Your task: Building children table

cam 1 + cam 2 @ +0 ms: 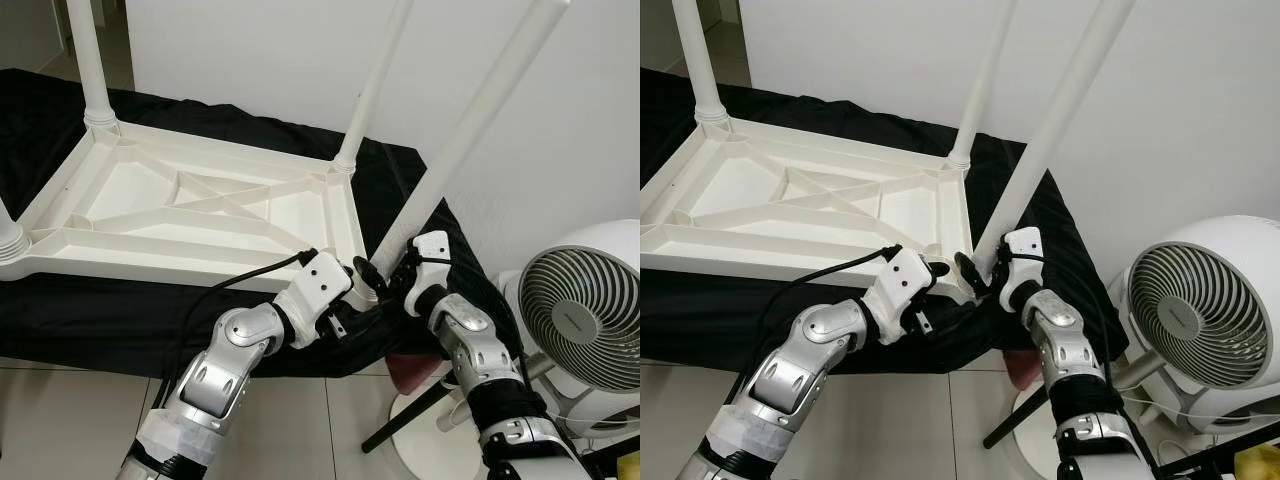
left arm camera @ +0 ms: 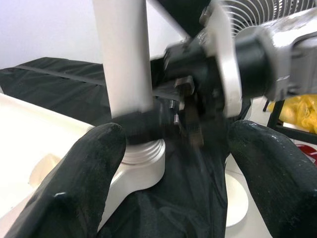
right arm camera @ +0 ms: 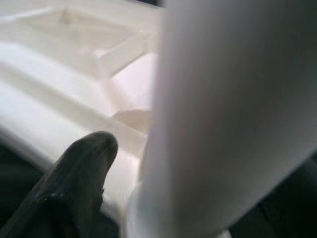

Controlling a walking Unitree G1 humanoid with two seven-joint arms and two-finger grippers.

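Note:
A white plastic children's table (image 1: pixel 200 200) lies upside down on a black cloth (image 1: pixel 100 310). A loose white leg (image 1: pixel 470 130) leans to the right, its foot at the table's near right corner socket (image 2: pixel 143 158). My right gripper (image 1: pixel 395 270) is open around that leg just above its foot; one of its fingers (image 3: pixel 79 173) rests beside the leg (image 3: pixel 228 114). My left gripper (image 1: pixel 365 285) is open at the same corner, with its fingers (image 2: pixel 84 183) spread on either side of the socket and the leg (image 2: pixel 121 54).
Other legs stand upright at the far left corner (image 1: pixel 85 60) and the far right corner (image 1: pixel 375 85). A white floor fan (image 1: pixel 580 310) stands close on the right, beside my right arm. A pink object (image 1: pixel 415 372) lies under the cloth's edge. A white wall is behind.

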